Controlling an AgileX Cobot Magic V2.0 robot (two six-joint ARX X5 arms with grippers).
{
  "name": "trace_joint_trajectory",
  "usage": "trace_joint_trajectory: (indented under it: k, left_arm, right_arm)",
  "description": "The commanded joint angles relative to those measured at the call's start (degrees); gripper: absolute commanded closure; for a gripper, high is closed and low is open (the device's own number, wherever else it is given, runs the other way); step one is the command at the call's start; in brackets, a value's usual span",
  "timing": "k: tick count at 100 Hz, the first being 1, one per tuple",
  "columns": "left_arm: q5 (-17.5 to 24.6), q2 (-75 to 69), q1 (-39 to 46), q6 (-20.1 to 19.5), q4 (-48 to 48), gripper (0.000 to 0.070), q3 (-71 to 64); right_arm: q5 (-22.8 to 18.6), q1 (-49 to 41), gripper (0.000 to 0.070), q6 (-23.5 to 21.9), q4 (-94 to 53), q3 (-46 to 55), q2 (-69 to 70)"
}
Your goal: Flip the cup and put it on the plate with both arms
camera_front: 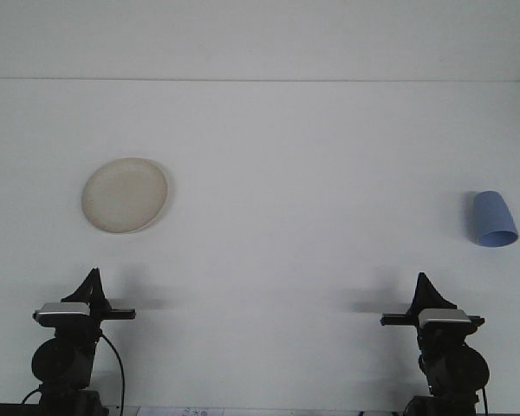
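Note:
A cream round plate (125, 195) lies flat on the white table, left of centre. A light blue cup (491, 219) lies on its side far to the right, narrow base to the back and wide rim to the front. My left gripper (91, 284) rests low at the front left, below the plate and well short of it, fingers together and holding nothing. At the front right my right gripper (426, 289) is likewise shut and empty, below and left of the cup.
The white table (295, 173) stretches back to a white wall. Black cables hang by the left arm base (114, 364) at the front edge.

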State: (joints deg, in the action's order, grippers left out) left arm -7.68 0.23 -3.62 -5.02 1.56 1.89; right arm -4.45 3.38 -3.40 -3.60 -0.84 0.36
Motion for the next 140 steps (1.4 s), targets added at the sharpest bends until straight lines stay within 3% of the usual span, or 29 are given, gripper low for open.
trace_joint_trajectory:
  k: [1,86,104,124,133,140]
  left_arm:
    - [-0.20,-0.04,0.02,-0.07,0.70,0.0686,-1.09]
    - [-0.20,-0.04,0.02,-0.07,0.72,0.0686,-1.09]
    - [-0.20,-0.04,0.02,-0.07,0.72,0.0686,-1.09]
    - [-0.20,-0.04,0.02,-0.07,0.70,0.0686,-1.09]
    - [-0.20,-0.07,0.02,-0.07,0.72,0.0686,-1.09]
    - [-0.20,-0.07,0.02,-0.07,0.70,0.0686,-1.09]
  right_arm:
    - [-0.04,-0.04,0.0694,-0.20,0.74,0.13,-0.28]
    - [-0.11,-0.04,0.0694,-0.39,1.44,0.13,-0.28]
    - [-0.50,-0.04,0.0694,-12.68,2.21,0.11,-0.28]
    - [0.17,-0.04,0.0697,-19.87,4.26,-2.47,-0.26]
    - [3.28,-0.04,0.0698,-20.39,1.33,-9.01,1.03]
    - [5.60,-0.02,0.0698,-17.27,-2.51,-16.11,4.07]
